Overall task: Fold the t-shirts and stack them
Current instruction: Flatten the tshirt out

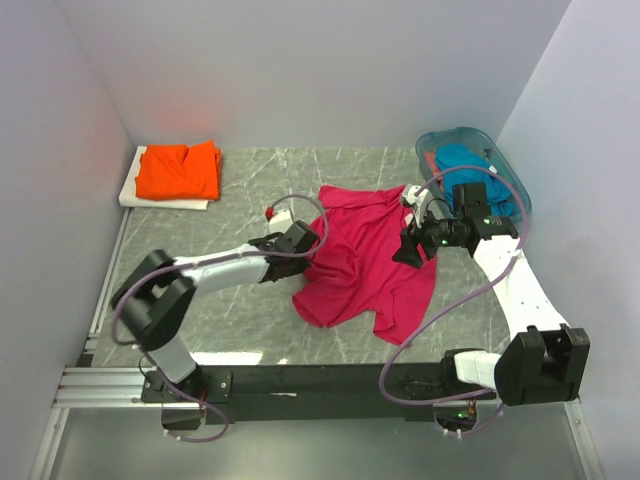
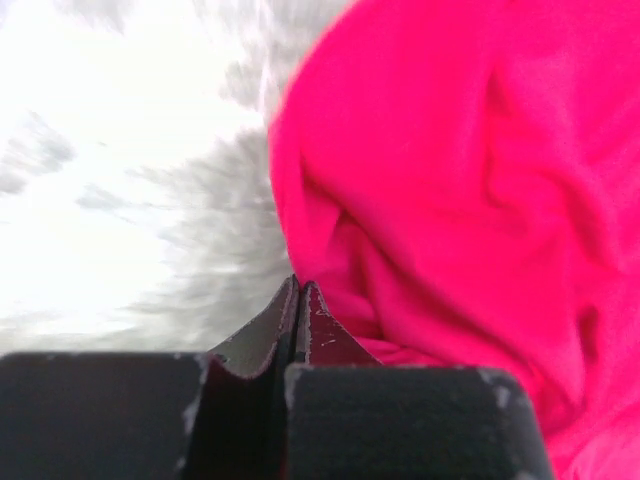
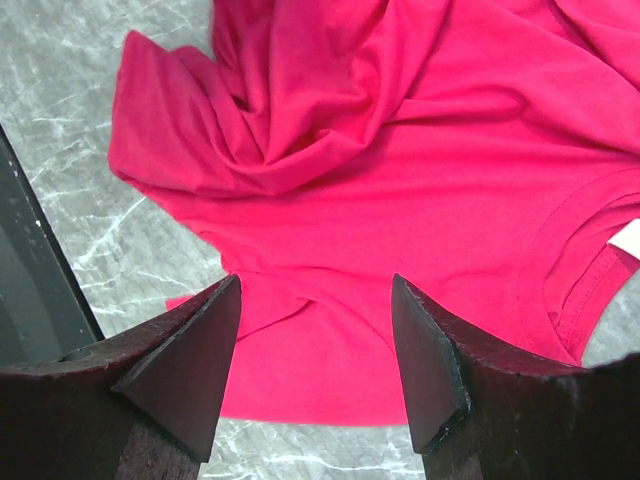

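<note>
A magenta-red t-shirt lies crumpled in the middle of the table, its left part bunched into folds. My left gripper sits at the shirt's left edge with its jaws pressed together. In the left wrist view the gripper has the magenta cloth right beside its right finger, and the cloth's edge is pinched between the tips. My right gripper hovers open over the shirt's right side. In the right wrist view that gripper stands above the shirt, near the collar and white neck label. An orange t-shirt lies folded at the back left. A teal-blue t-shirt is in the basket.
The orange shirt rests on a white board in the back left corner. A translucent teal basket stands at the back right, close behind my right arm. Grey walls enclose the marbled table on three sides.
</note>
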Tool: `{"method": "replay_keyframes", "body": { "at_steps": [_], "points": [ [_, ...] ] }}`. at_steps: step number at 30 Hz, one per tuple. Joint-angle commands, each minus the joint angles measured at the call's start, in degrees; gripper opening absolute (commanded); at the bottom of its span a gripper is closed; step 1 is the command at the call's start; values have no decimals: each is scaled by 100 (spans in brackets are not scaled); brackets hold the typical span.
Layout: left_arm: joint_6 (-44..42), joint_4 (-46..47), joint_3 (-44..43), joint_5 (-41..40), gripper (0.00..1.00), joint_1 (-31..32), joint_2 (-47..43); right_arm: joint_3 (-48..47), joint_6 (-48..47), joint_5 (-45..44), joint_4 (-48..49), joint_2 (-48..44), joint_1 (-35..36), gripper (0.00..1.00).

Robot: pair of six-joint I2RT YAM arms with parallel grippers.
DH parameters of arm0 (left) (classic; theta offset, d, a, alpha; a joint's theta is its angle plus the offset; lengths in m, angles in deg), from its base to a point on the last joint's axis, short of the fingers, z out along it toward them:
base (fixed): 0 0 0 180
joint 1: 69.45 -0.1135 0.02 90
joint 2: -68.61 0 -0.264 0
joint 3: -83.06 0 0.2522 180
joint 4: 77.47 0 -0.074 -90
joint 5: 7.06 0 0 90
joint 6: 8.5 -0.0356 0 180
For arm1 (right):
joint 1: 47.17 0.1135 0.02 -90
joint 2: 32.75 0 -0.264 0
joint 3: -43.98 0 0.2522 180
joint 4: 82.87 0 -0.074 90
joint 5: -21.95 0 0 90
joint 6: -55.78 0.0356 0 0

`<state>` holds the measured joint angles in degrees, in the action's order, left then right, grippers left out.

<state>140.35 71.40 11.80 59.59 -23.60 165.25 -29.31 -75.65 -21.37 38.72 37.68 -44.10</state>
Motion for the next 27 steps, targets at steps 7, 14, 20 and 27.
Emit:
{"method": "replay_keyframes", "body": {
  "at_steps": [7, 14, 20, 27],
  "points": [
    [-2237, -214, 126, -74, 1, -1268, -1130, 20, -67, 166, -62, 14, -17, 68],
    [-2790, -539, -753, 120, 1, -2123, -341, 20, -58, 149, -53, 14, 0, 68],
    [-3221, -961, -2167, 95, 25, -2686, 616, 20, -49, 158, -62, 23, -17, 68],
    [-3442, -1586, -3436, -276, 65, -2809, 770, 3, -41, 158, -106, 93, -17, 68]
  ]
}}
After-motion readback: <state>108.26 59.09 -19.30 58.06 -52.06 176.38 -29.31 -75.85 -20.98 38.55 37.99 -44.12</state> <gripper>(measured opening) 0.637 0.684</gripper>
